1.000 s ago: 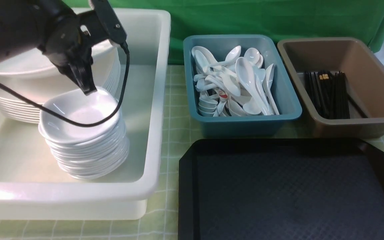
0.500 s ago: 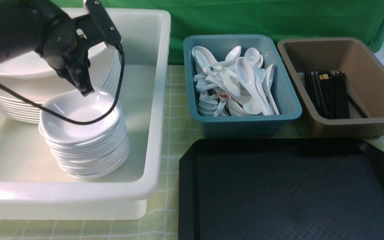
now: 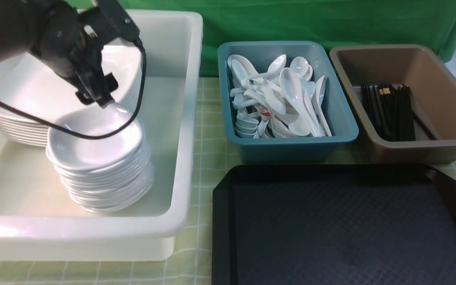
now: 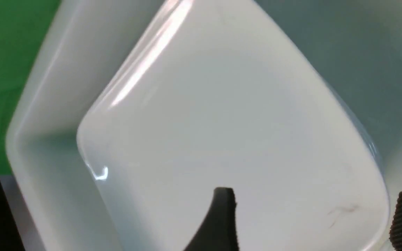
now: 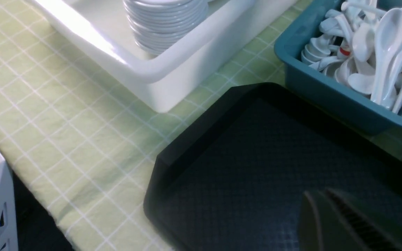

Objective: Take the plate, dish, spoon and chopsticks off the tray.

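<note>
- Left gripper: jaws spread, above the plate, which tops the far-left stack in the white tub; near it, stacked dishes.
- Centre: spoons in the teal tub.
- Right: chopsticks in the brown tub.
- Near right: bare tray; right gripper pressed together above it.
</note>
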`<state>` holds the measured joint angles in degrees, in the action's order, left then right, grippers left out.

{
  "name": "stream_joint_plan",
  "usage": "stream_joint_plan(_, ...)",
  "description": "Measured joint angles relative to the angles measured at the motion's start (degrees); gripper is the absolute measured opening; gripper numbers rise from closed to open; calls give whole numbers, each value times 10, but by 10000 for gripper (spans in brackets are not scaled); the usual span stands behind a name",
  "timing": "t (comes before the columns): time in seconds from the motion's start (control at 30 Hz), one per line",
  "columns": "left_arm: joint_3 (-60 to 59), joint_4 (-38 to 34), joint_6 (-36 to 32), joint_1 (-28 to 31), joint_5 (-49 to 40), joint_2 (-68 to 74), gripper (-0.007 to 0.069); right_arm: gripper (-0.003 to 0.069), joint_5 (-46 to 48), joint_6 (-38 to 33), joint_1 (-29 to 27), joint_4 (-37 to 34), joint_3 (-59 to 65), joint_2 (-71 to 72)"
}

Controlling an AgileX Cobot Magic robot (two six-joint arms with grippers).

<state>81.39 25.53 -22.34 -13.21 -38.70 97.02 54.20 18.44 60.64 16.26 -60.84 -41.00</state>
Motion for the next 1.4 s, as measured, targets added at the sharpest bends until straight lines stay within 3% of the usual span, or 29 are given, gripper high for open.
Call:
stream_joint_plan(0.1, 0, -29, 0, 1, -3, -29, 604, 37, -2, 0, 0, 0, 0, 0)
stream_joint_plan(0.23, 0, -153, 0, 1, -11, -105, 594, 38, -2, 0, 0, 0, 0, 0)
stream_joint_plan(0.37, -8, -317, -7, 1, -19, -222, 454, 43, -2, 0, 0, 0, 0, 0)
stream_joint_plan(0.5, -84, -443, -84, 1, -6, -350, 175, 51, -2, 0, 0, 1, 0, 0)
stream_joint_plan(0.57, -143, -495, -125, 1, 16, -400, 71, 53, -2, 0, 0, 1, 0, 0)
stream_joint_plan(0.63, -217, -559, -178, 1, 58, -463, 24, 55, -2, 0, 0, 1, 0, 0)
stream_joint_plan(0.83, -398, -688, -311, 1, 169, -630, 8, 65, -2, 1, 0, 1, 0, 0)
stream_joint_plan(1.03, -472, -693, -330, 1, 231, -709, 8, 79, -2, 1, 0, 1, 0, 0)
stream_joint_plan(1.4, -507, -588, -332, 1, 232, -717, 8, 98, -3, 1, 0, 1, 0, 0)
